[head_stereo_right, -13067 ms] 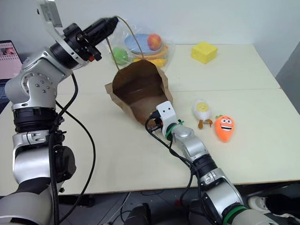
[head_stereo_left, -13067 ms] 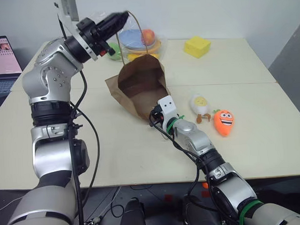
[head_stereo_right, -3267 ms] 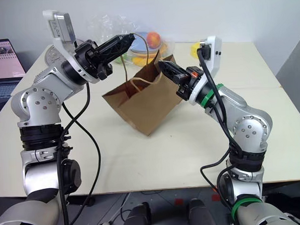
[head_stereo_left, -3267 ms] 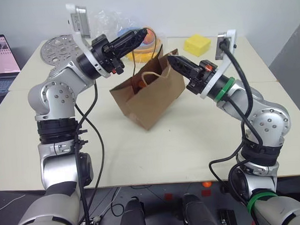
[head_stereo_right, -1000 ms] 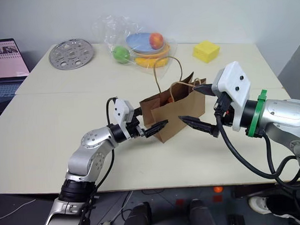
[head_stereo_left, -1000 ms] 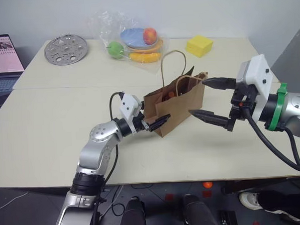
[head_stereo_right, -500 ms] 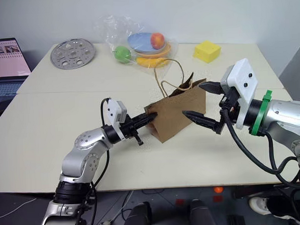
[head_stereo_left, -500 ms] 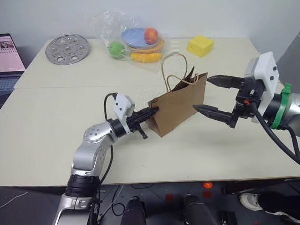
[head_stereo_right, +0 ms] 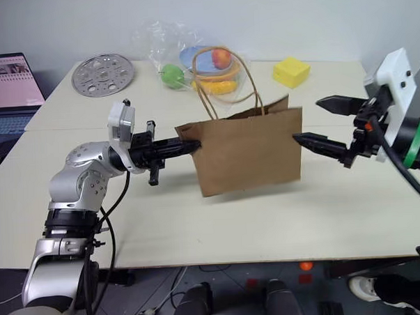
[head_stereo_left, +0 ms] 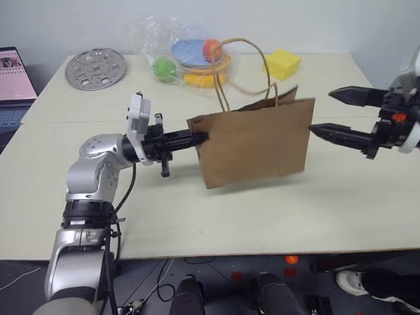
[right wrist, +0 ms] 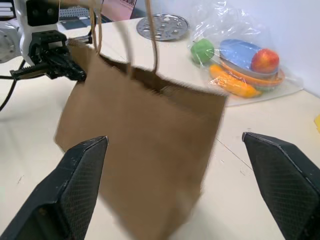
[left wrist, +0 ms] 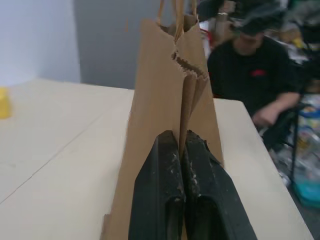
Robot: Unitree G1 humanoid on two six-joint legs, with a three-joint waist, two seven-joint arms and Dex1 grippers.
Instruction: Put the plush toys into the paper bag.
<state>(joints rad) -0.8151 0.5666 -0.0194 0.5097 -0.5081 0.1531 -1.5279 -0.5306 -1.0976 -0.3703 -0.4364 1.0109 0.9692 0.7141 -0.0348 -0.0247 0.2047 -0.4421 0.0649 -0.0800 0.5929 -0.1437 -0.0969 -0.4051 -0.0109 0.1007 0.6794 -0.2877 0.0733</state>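
Observation:
The brown paper bag (head_stereo_left: 254, 141) stands upright over the middle of the table, its broad side toward me and its handles (head_stereo_left: 244, 58) looping up. My left gripper (head_stereo_left: 199, 137) points level at the bag's left edge and is shut on that edge; the left wrist view shows the black fingers (left wrist: 165, 170) pinching the folded paper (left wrist: 160, 75). My right gripper (head_stereo_left: 321, 111) is open just off the bag's right edge, with its lower fingertip close to the paper. The plush toys are hidden from view.
At the table's back lie a clear plastic bag with a plate and fruit (head_stereo_left: 192, 57), a yellow foam block (head_stereo_left: 284, 62) and a round metal disc (head_stereo_left: 94, 68). A laptop (head_stereo_left: 4, 76) sits far left. A seated person in black (left wrist: 255, 65) is beyond the table's end.
My left gripper closed on the bag's left edge and drew up and left, raising the bag upright. The right gripper moved off to the right, staying open.

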